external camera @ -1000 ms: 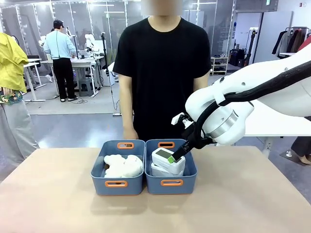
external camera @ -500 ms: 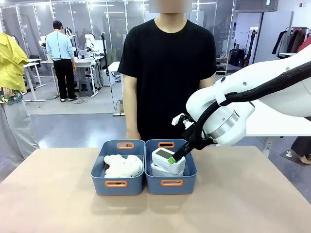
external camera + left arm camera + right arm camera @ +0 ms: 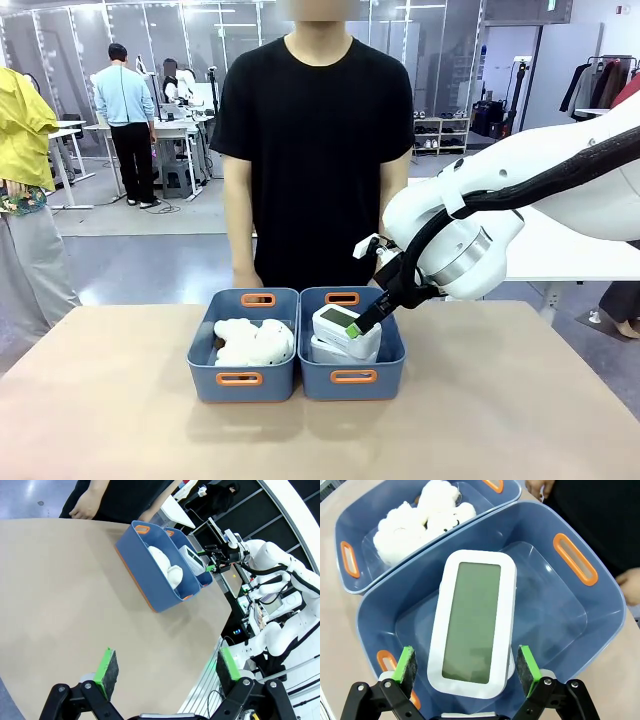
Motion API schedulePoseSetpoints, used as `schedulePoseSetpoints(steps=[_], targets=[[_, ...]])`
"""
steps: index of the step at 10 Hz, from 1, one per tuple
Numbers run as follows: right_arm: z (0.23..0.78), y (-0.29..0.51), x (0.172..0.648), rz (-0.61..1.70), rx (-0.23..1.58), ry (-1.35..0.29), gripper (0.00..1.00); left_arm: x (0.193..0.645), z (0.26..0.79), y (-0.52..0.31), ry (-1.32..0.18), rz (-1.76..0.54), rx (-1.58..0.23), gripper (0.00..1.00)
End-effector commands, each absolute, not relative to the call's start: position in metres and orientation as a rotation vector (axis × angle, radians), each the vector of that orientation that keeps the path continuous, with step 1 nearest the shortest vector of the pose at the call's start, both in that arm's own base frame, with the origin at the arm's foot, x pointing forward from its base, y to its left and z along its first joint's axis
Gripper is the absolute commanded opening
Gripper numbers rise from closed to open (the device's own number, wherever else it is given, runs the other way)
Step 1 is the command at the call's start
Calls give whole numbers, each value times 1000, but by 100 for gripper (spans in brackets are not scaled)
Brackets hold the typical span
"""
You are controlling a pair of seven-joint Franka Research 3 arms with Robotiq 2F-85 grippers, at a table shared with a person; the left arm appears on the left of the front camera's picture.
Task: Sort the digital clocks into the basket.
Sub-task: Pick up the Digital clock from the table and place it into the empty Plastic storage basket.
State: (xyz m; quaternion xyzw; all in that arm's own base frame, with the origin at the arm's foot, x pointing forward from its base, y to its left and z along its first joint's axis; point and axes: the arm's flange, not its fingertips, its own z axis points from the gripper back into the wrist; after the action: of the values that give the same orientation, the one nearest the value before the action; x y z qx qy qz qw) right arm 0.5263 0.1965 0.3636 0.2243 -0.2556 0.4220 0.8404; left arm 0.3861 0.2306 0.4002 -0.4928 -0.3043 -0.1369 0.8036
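Two blue bins sit side by side, touching, on the tan tabletop [image 3: 120, 420] in front of a person in a black shirt [image 3: 310, 150]. The basket [image 3: 392, 352] on the robot's right holds the digital clocks [image 3: 346, 332]: one lies face up on top of the other, tilted a little, its grey-green screen turned upward. In the right wrist view the upper clock [image 3: 472, 622] fills the middle of the basket [image 3: 555, 615], and only a sliver of white below it hints at the lower one, so how that one lies is hard to say. The other bin [image 3: 208, 352] holds white fluffy animal toys [image 3: 252, 342].

The right hand [image 3: 366, 317] hangs just above the near end of the upper clock, jaws spread wide. From its own camera the right hand [image 3: 466, 666] has its green pads [image 3: 406, 665] flanking the clock's lower end with a gap on each side; it grips nothing.

The left hand [image 3: 165, 670] hovers over bare tabletop [image 3: 65, 600], well apart from the bins, its jaws fully apart and empty. The person's hand [image 3: 84, 509] rests at the far table edge.
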Motion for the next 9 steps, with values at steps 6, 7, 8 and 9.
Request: schedulePoseSetpoints(steps=[6,7,8,9], targets=[[399,128,502,791,596,-548,100,384,403,230,-633,-284,-1048,100],[407,101,496,760,644,-506,100,384,403,230,-633,-284,-1048,100],[414,70,487,719,753,-459,100,384,403,230,-633,-284,-1048,100],[423,31,478,622,993,-456,100,384,403,230,-633,-284,-1048,100]])
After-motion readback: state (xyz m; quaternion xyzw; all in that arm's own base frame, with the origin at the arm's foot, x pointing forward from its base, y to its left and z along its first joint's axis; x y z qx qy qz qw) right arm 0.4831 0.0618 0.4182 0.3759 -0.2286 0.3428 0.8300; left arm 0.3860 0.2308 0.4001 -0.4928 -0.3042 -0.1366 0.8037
